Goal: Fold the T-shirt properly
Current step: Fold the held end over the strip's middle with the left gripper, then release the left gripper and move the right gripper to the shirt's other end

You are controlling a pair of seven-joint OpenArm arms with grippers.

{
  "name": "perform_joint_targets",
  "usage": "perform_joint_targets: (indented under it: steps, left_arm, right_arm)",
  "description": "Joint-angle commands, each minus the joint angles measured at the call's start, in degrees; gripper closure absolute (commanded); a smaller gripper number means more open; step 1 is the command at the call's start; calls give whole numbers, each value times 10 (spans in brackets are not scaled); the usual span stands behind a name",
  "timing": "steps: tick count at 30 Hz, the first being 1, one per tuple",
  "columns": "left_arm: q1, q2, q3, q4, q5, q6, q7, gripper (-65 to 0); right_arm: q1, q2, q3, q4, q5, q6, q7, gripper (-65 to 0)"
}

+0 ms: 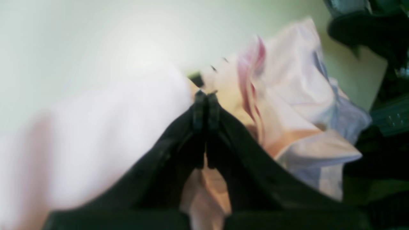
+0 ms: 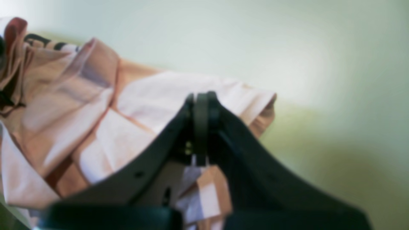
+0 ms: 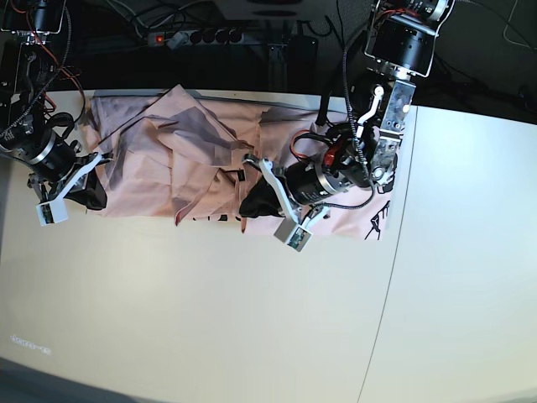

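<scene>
Pink T-shirt [image 3: 193, 159] lies crumpled on the tabletop [image 3: 210, 311]. Left end effector [image 1: 204, 95] is shut but empty above its fabric. Right end effector [image 2: 202, 95] likewise is shut but empty above it.

Open table [image 3: 210, 319] across near half; rumpled T-shirt [image 3: 168, 159] and 2 arms crowding far edge.

The T-shirt [image 3: 159, 159] is soft, matt pale pink cloth, heavily creased; the table [image 3: 210, 319] is smooth and matt; both grippers' jaws are matt black plastic

Base view overhead, far, wrist views close behind each gripper, all sharing the T-shirt [image 3: 193, 159]
</scene>
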Motion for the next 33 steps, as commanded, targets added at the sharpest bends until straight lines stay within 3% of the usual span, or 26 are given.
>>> perform_joint_targets:
  steps: [1,5,11,15,17,30,33]
  left_arm:
    - [-9,5,7,4,-2,-1,-10,0]
    - [-8,6,26,1,25,0,-11,0]
    - [-10,5,20,12,8,-3,-13,0]
    - [-10,4,18,85,-24,-49,23,0]
    - [-9,1,18,118,-33,-52,40,0]
    - [28,-130,-2,125,-49,-52,22,0]
    - [43,-149,-48,125,-54,-52,23,0]
  right_arm:
    - [6,10,6,9,7,26,13,0]
    - [6,10,6,9,7,26,13,0]
    - [6,10,6,9,7,26,13,0]
    - [6,10,6,9,7,26,13,0]
    - [6,11,6,9,7,26,13,0]
    - [6,11,10,8,-25,23,3,0]
    - [6,11,39,8,17,21,-19,0]
